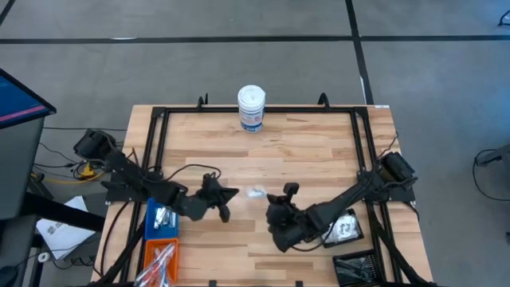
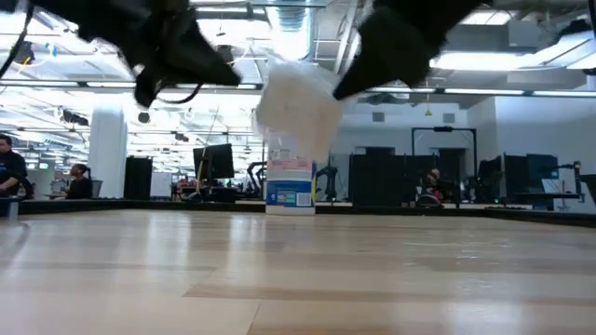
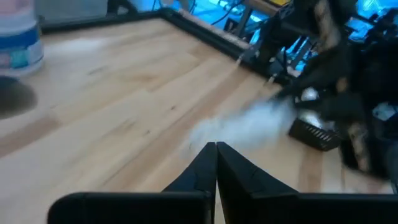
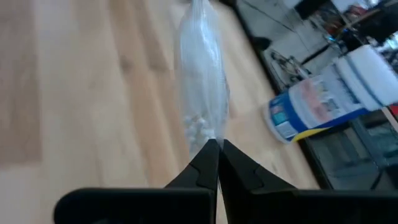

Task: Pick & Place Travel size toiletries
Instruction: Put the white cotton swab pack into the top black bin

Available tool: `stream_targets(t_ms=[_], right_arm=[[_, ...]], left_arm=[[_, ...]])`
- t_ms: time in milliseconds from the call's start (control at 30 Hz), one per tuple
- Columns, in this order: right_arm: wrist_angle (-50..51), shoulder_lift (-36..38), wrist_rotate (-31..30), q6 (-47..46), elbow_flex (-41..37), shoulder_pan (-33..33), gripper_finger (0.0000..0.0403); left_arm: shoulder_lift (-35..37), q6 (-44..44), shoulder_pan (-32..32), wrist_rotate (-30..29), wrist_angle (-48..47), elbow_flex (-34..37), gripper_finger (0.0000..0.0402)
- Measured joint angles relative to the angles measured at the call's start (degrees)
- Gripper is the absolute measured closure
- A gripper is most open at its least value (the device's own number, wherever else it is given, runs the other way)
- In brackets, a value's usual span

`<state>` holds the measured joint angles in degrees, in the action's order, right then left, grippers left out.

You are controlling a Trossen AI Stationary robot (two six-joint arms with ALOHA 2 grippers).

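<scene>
- Pinched at my right gripper (image 4: 213,148) tips, a clear crinkly packet (image 4: 202,93) with white contents hangs clear of the table (image 1: 311,151), centre of the high view.
- Light, limp, slippery film, I judge — an edge pinch suits it, though it may swing.
- Left gripper (image 1: 225,191) waits just left of it, fingers closed on nothing.

The tall white plastic canister with a blue label (image 1: 251,108) stands at the far middle of the pale wooden table (image 1: 303,151). Nearer than the canister, a clear crinkly packet with white contents (image 1: 256,192) hangs between the left gripper (image 1: 229,194) and the right gripper (image 1: 271,197), pinched by the right. Well left of the canister, at the near edge, sits a blue plastic bin (image 1: 162,219), with an orange plastic bin (image 1: 158,263) nearer.
</scene>
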<state>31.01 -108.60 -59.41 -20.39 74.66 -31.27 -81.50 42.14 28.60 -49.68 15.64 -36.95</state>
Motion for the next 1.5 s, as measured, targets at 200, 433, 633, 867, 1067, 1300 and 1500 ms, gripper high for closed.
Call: stream_targets(t_ms=[200,433,633,867,1067,1300,1500], right_arm=[[0.3,0.0,-0.7,-0.5,2.9,2.9,0.0403],[-0.7,0.0,-0.9,-1.6,4.5,5.7,0.0403],[-1.7,0.0,-1.5,-1.7,4.6,4.7,0.0403],[-0.9,-0.4,-3.7,-1.6,4.6,4.3,0.0403],[-0.6,-0.5,-3.7,-1.6,4.6,3.9,0.0403],[-1.6,-0.5,-2.1,-1.6,4.6,3.1,0.0403],[-1.7,-0.5,-2.2,-1.6,4.4,4.5,0.0403]], left_arm=[[2.0,6.9,0.7,2.7,1.4,5.8,0.0371],[-6.8,6.5,-0.7,9.2,22.8,6.8,0.0312],[-16.6,1.7,-3.0,8.1,44.4,6.8,0.0305],[-20.3,4.6,-5.4,9.6,50.1,6.8,0.0254],[-20.6,3.1,-5.4,9.5,49.9,6.7,0.0152],[-20.0,1.6,-5.8,7.6,50.5,6.7,0.0115],[-19.9,0.4,-5.9,8.6,54.1,6.7,0.0123]])
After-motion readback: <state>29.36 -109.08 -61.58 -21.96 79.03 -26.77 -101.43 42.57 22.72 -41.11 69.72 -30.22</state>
